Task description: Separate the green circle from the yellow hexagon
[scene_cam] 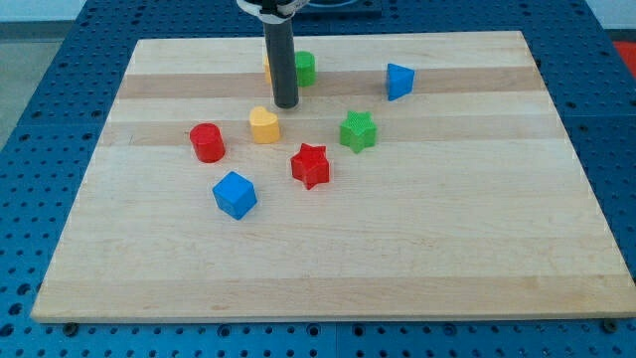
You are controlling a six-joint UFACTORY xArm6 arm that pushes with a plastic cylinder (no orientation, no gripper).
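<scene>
The green circle point(305, 68) sits near the view's top centre of the wooden board point(328, 259). The yellow hexagon point(267, 68) lies just to its left, mostly hidden behind my rod; only a sliver shows, and I cannot tell whether the two touch. My tip point(286, 103) rests on the board just below the pair, slightly left of the green circle and above the yellow heart point(263, 125).
A red cylinder point(208, 142) lies at the left, a blue cube point(235, 194) below it, a red star point(311, 165) at the centre, a green star point(358, 130) to its upper right, and a blue block point(398, 81) at the top right.
</scene>
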